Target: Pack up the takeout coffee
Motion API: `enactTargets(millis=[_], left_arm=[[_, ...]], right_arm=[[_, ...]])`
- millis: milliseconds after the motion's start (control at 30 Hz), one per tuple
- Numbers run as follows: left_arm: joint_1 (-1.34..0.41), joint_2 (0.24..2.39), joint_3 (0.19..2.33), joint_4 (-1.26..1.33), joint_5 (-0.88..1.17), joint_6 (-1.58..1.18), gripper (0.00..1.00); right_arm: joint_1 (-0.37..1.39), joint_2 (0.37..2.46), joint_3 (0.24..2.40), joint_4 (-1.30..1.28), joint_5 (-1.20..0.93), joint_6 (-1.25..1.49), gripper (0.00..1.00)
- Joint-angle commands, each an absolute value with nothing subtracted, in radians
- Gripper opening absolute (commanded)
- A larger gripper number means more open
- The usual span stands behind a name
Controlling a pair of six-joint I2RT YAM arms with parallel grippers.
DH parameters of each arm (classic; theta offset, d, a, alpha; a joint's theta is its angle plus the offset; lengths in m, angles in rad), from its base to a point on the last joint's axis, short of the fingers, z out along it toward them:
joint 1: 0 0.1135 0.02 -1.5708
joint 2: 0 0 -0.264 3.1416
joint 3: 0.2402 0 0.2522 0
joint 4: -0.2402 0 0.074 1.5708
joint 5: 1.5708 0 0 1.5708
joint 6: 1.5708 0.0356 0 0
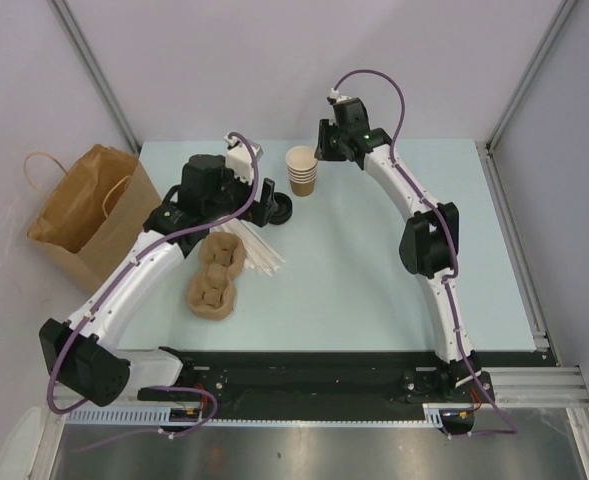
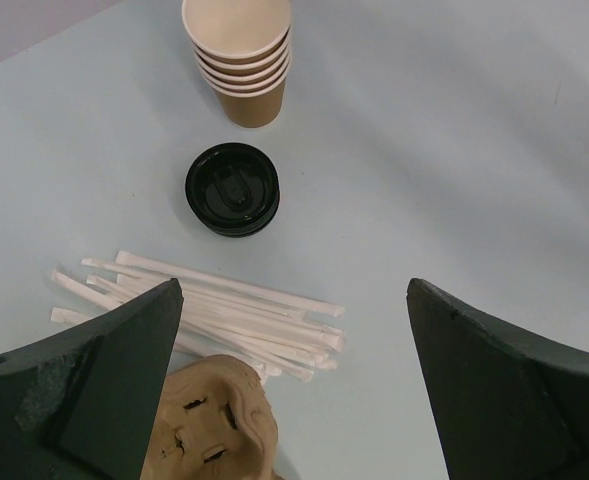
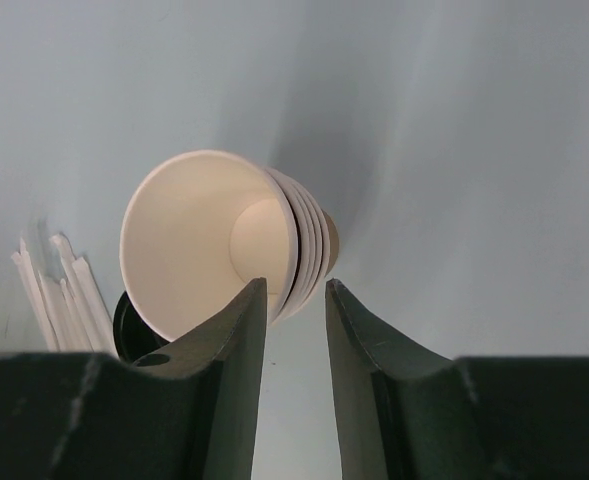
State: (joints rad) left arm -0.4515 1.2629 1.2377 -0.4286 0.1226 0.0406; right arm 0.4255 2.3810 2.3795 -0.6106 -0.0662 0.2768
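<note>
No takeout coffee with a lid on shows in any view. A stack of lidless tan cups [image 1: 301, 170] [image 2: 239, 60] stands at the back of the table, and a stack of black lids [image 1: 280, 211] [image 2: 232, 188] lies just in front of it. My right gripper [image 3: 294, 285] [image 1: 324, 150] hovers over the right side of the cup stack [image 3: 214, 240], its jaws narrowly open. The stack's rim lies below the gap and nothing is clamped. My left gripper [image 2: 294, 300] [image 1: 264, 207] is wide open and empty, above the straws and short of the lids.
White wrapped straws [image 2: 224, 310] [image 1: 264, 255] lie fanned beside tan pulp cup carriers [image 1: 214, 275] [image 2: 209, 420]. A large brown paper bag [image 1: 84, 210] with handles stands open off the table's left edge. Grey walls close in the back and both sides.
</note>
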Motion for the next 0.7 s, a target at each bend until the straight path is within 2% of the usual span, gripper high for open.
enactTargets(millis=[0,200,300,667], left_arm=[[-0.457,1.272,1.258,-0.402,0.110,0.017,1.00],[-0.457,1.275,1.253,-0.406,0.117,0.015,1.00],[-0.457,1.278,1.255,-0.407,0.118,0.014,0.99],[-0.457,1.284,1.264,-0.411,0.112,0.015,1.00]], right_arm=[[0.416,2.402,2.433,-0.560,-0.089,0.308,0.35],[0.405,2.410,2.430,-0.531,-0.120,0.325,0.32],[0.405,2.414,2.434,-0.522,-0.127,0.328,0.26],[0.403,2.442,2.445,-0.520,-0.136,0.334,0.25]])
